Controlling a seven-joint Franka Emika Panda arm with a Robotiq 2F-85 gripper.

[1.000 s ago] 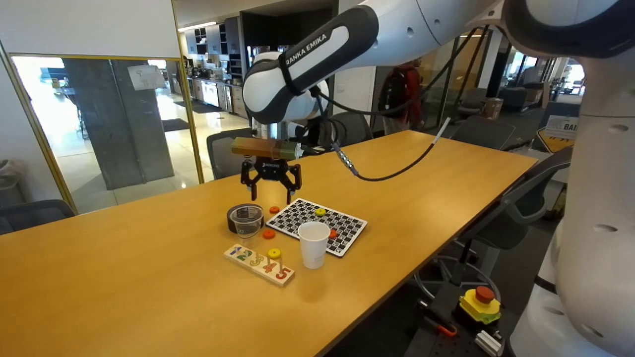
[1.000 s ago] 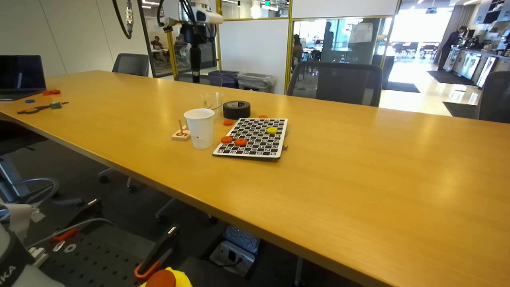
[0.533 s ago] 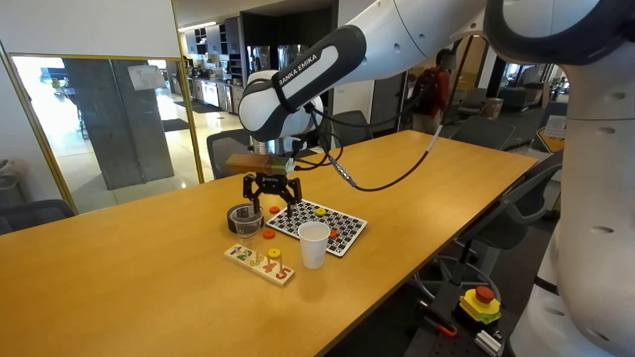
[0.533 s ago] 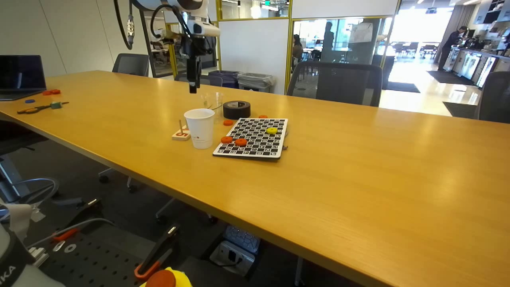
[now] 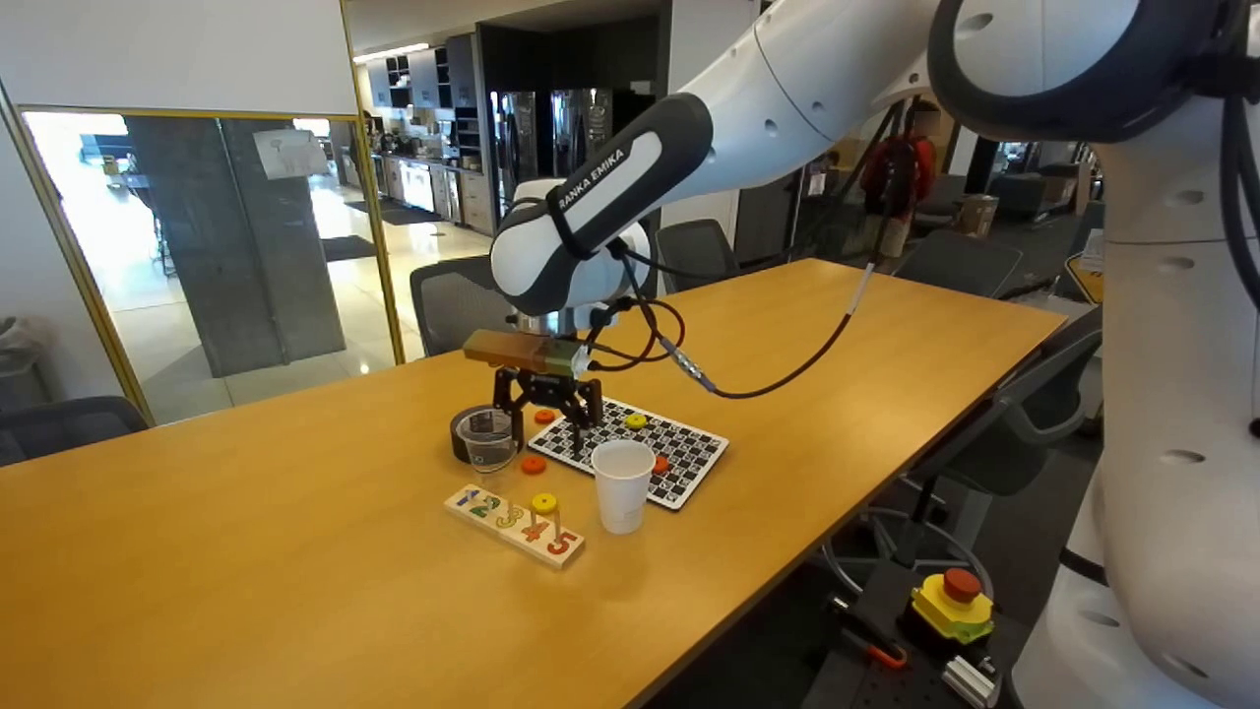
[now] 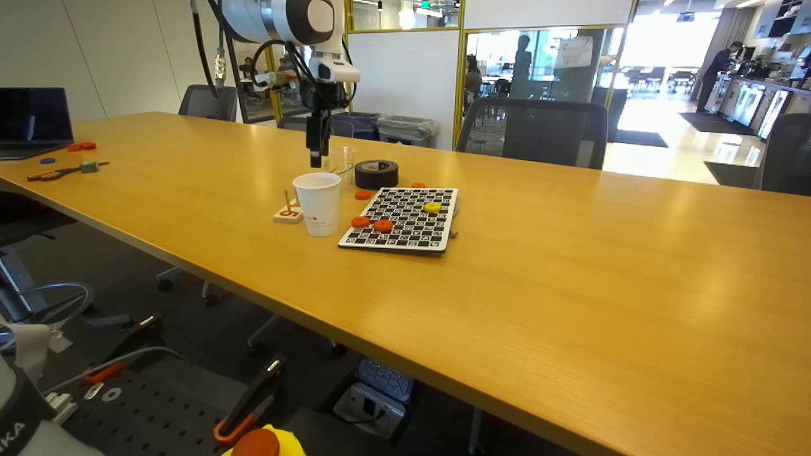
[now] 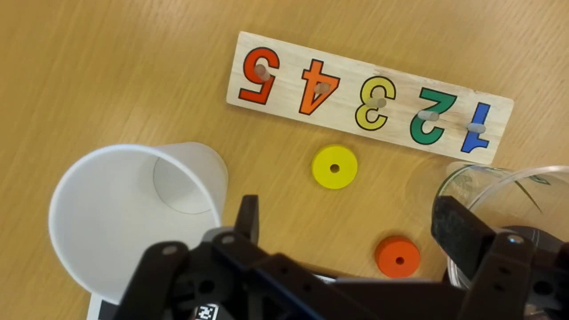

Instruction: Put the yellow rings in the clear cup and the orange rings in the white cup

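gripper (image 5: pixel 547 445) hangs above the long wood-topped table (image 5: pixel 246 571), its fingers (image 7: pixel 249 218) spread wide. in the wrist view one fingertip shows beside the rim of the white paper cup (image 7: pixel 120 209), the other in front of the clear plastic cup (image 5: pixel 485 455); whether that one touches the plastic i cannot tell. both cups stand upright, the clear one just beside a black tape roll (image 6: pixel 376 178). a yellow ring (image 7: pixel 322 168) lies flat on the table between the two cups, near the wooden number board (image 7: pixel 349 104) with five pegs (image 7: pixel 429 116), marked 1 to 5. another yellow ring (image 6: pixel 432 207) lies on the charuco board (image 6: pixel 412 221). an orange ring (image 7: pixel 386 258) lies on the table near the clear plastic cup, and a second orange ring (image 5: pixel 544 417) just beside one end of the charuco board, not far from the black tape roll. a third orange ring (image 6: pixel 383 225) lies on the charuco board, and a fourth orange ring (image 6: pixel 360 221) sits at its edge, near the white paper cup. a laptop (image 6: pixel 31 117) stands on the table, well apart from the cups.
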